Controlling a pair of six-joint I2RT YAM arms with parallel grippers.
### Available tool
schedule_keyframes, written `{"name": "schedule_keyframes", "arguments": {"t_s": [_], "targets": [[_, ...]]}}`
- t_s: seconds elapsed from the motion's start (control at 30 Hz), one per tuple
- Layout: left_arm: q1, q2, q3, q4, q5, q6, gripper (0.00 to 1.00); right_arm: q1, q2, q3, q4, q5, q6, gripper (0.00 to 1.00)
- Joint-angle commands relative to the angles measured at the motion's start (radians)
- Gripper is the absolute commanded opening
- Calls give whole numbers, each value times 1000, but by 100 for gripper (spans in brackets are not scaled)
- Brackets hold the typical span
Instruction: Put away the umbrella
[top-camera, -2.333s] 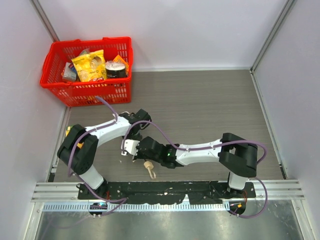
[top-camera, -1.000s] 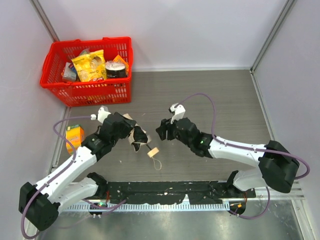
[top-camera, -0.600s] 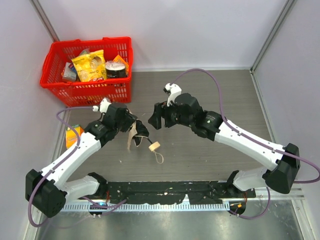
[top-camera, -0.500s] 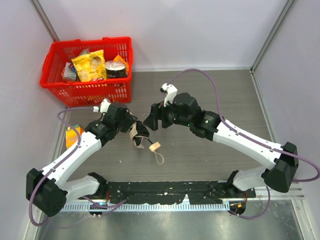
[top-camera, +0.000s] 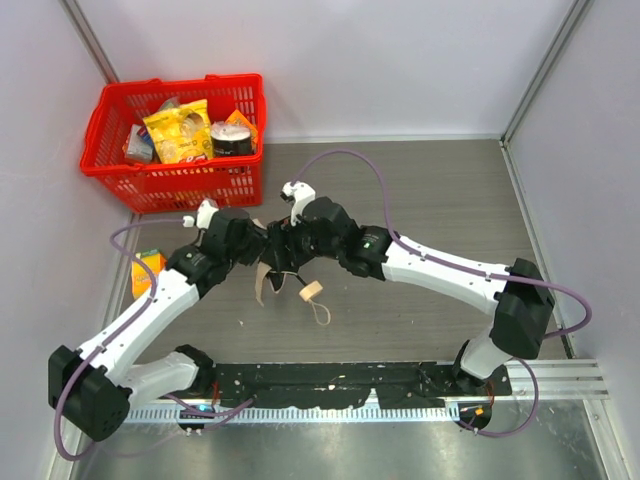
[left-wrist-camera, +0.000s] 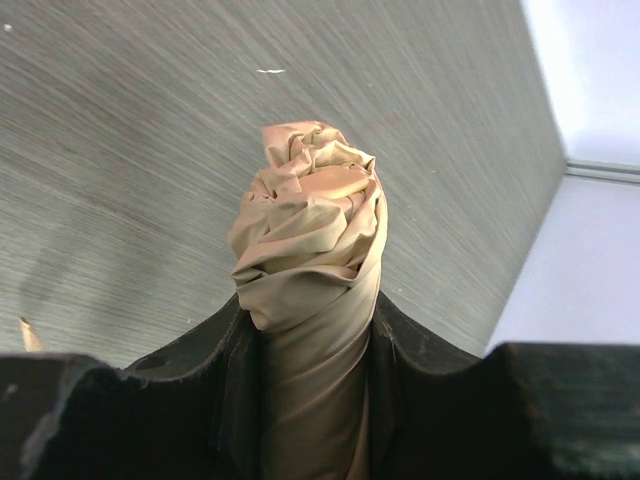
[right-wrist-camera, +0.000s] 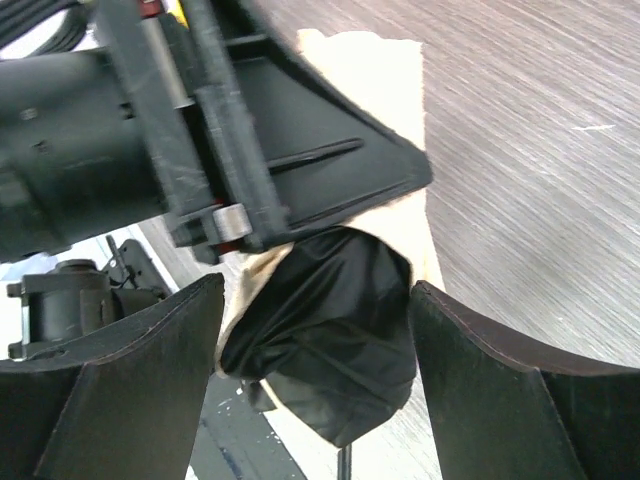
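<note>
The umbrella (left-wrist-camera: 312, 225) shows as a rolled beige canopy, and my left gripper (left-wrist-camera: 310, 345) is shut on it. From above, the left gripper (top-camera: 256, 243) holds the umbrella (top-camera: 264, 283) a little over the floor. Its cream handle (top-camera: 311, 291) and loop cord (top-camera: 320, 313) hang toward the near side. My right gripper (top-camera: 283, 256) sits right beside the left one. In the right wrist view the right gripper (right-wrist-camera: 318, 292) is open, one finger on each side of a bunch of the umbrella's black inner fabric (right-wrist-camera: 330, 340), just under the left gripper (right-wrist-camera: 250, 140).
A red basket (top-camera: 130, 178) filled with snack packs stands at the far left corner. An orange box (top-camera: 148, 270) lies by the left wall. A black and metal rail (top-camera: 330, 380) runs along the near edge. Side walls close in left and right.
My right arm has moved up and away, then back left to the umbrella, with its open jaws now around the black fabric. The left arm has kept hold of the umbrella and raised it.
</note>
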Motion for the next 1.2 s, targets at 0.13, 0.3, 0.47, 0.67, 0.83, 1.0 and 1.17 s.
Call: {"name": "schedule_keyframes", "arguments": {"t_s": [0.13, 0.3, 0.47, 0.67, 0.83, 1.0, 1.17], "targets": [[7, -183, -143, 341, 41, -13, 0, -48, -46, -52, 92, -30, 67, 79], [7, -243, -202, 462, 46, -5, 0, -70, -25, -72, 172, -188, 118, 78], [7, -268, -252, 608, 69, -8, 0, -82, -42, -140, 301, -251, 184, 72], [9, -289, -299, 728, 107, -36, 0, -157, -36, -190, 394, -353, 256, 73], [7, -286, -354, 898, 150, -82, 0, -170, 1, -186, 471, -450, 307, 60], [7, -273, -391, 1011, 199, -108, 0, -171, -8, -212, 563, -499, 321, 25], [7, -257, -423, 1088, 228, -120, 0, -171, 1, -226, 603, -554, 331, 1]]}}
